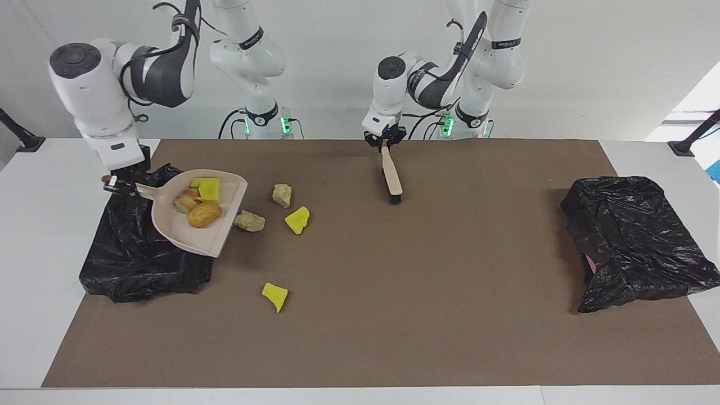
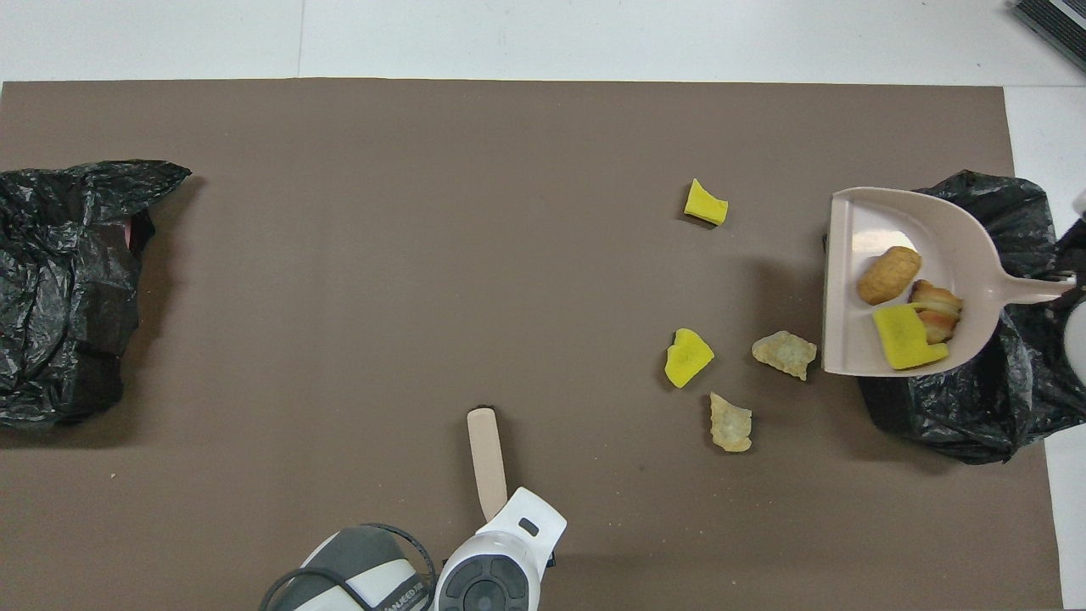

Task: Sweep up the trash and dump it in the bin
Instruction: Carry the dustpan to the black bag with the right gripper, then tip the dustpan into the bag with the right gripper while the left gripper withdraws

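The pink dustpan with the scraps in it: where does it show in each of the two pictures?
Facing view: the dustpan hangs toward that picture's left, held up by its handle in the right pincer, over the black bin bag.
Overhead view: the dustpan sits at that picture's right edge, over the same bag.
Shared landmark: the beige stone-like lump on the mat just beside the pan's open lip.

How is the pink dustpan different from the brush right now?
The dustpan is wide and scoop-shaped; the brush is long and thin. The dustpan carries three lumps of trash; the brush carries nothing. The dustpan is up over the black bin, gripped by the right gripper; the brush rests bristles-down on the mat, in the left gripper. Both are pale and held by their handles.
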Controlling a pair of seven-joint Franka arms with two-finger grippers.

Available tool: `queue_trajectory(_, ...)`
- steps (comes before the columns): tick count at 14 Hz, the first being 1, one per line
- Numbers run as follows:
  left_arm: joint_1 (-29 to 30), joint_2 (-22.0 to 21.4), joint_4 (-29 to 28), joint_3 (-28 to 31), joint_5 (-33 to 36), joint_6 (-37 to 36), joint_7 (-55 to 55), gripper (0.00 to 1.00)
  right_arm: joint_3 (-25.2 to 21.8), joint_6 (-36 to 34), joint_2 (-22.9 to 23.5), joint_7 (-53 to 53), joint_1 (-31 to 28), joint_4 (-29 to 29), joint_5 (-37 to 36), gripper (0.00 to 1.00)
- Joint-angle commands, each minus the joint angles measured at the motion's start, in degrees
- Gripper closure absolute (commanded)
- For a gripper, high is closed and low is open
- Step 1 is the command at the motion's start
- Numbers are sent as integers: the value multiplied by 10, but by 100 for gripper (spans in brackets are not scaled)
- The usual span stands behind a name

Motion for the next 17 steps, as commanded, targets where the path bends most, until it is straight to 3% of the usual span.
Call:
queue_trajectory(1,3,-6,-3,12,10,6,7,0,7,33,-9,-74,-52,-9,3,100)
queue_trajectory(7,120,20,76,15,11,-13,6,0,6,126,-24,-76,-71,-48,-148,100)
queue_trajectory(10,188,24,104,15,11,-12,76,0,7,157,-66,28,-47,-118,-257,100)
queue_trajectory(13,254,59,161,16,11,-17,193,0,7,136,-96,158,5,-158,-380,100)
queue_trajectory(15,285,94,217,16,14,-40,225,0,8,96,-98,188,42,-157,-415,100)
queue_trajectory(17,307,121,263,16,73,-42,264,0,9,66,-104,208,70,-156,-467,100)
